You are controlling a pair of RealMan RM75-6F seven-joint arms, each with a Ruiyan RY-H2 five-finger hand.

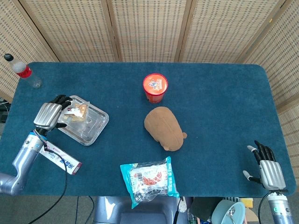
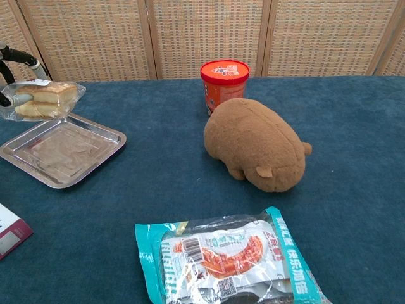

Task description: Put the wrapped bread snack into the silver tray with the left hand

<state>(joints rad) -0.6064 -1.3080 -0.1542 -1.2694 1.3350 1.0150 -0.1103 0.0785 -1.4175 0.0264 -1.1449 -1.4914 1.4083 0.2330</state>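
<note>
The wrapped bread snack [image 1: 75, 112] [image 2: 42, 100], pale slices in clear plastic, hangs in my left hand [image 1: 49, 115], which grips it from the left. In the head view it sits over the far left corner of the silver tray [image 1: 91, 129]. In the chest view the snack is lifted above the tray's [image 2: 63, 152] far left edge, and only the fingertips [image 2: 19, 58] of that hand show at the frame's left edge. My right hand [image 1: 265, 169] is at the table's near right corner, fingers apart, holding nothing.
A brown plush toy [image 1: 163, 127] lies mid-table, with a red cup [image 1: 155, 87] behind it. A teal snack packet [image 1: 149, 181] lies at the near edge. A bottle [image 1: 23, 71] lies at the far left corner, and a small box [image 1: 60, 160] near the left arm.
</note>
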